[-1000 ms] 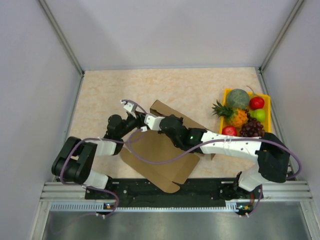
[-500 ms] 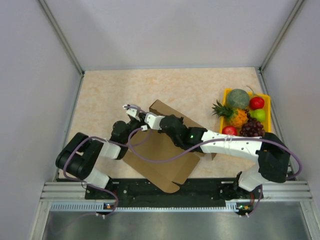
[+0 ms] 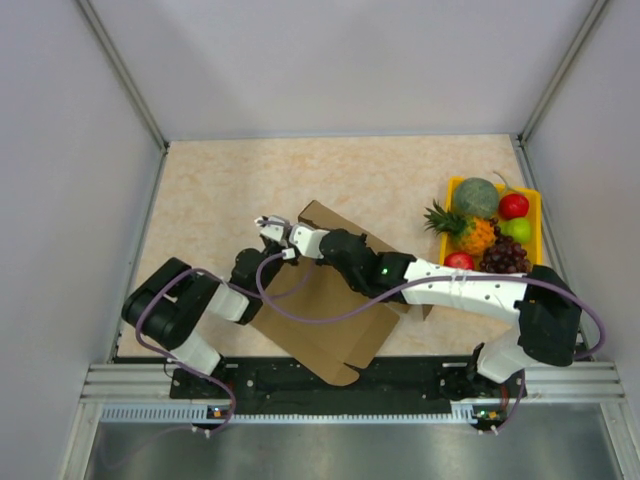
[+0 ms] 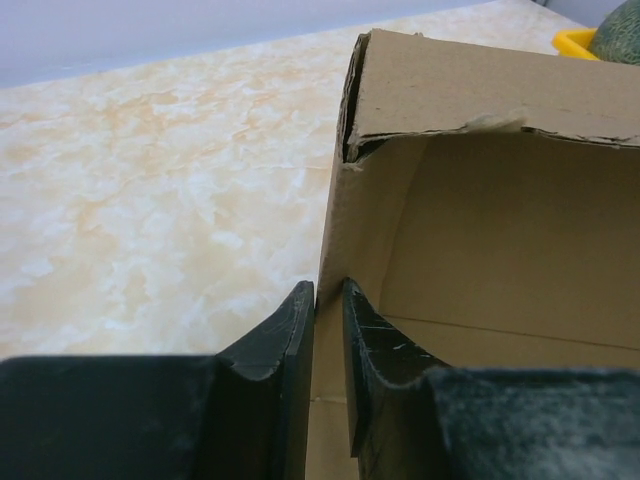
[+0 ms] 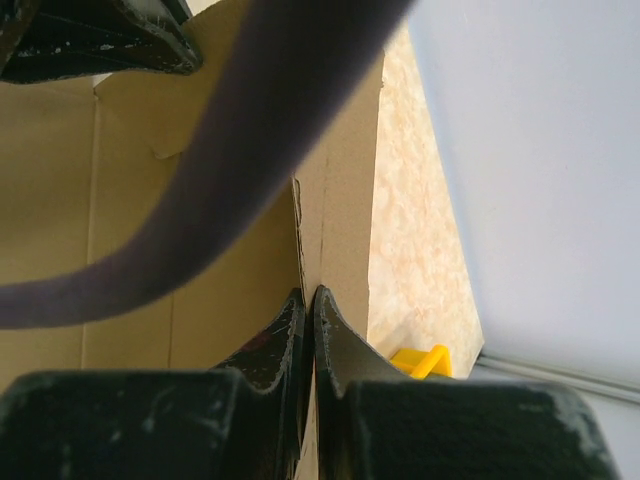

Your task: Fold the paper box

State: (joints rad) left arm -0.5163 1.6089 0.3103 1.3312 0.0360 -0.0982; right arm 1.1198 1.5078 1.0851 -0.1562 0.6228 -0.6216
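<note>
**Top external view: paper box part-raised, with both arms at it**

1. Location. The paper box (image 3: 330,310) is found on the tabletop (image 3: 230,180), near its front edge and across the centre, close beside the yellow fruit tray (image 3: 535,200). The larger panels lie flat. One wall at the far left corner is stood up.

2. Left fingers. In the left wrist view the left gripper (image 4: 328,290) is seen part open around the upright wall's edge, from the side, one finger outside and one inside, with the board between them.

3. Right fingers. In the right wrist view the right gripper (image 5: 308,295) is seen all but closed on a thin cardboard edge beside a scored line. A purple cable (image 5: 250,150) crosses much of that view.

4. Handling, as judged. The board is taken to be light and fairly stiff across a panel, but weak at the scores. It is expected to bend readily there rather than to crease or tear elsewhere. A ragged edge is already noted along the top of the raised wall. The surface is matte and is not thought slippery.

5. Hold points, as advised. Panels should be gripped near a free edge, close to the score being folded. Corners and the ragged edge are best avoided.
</note>
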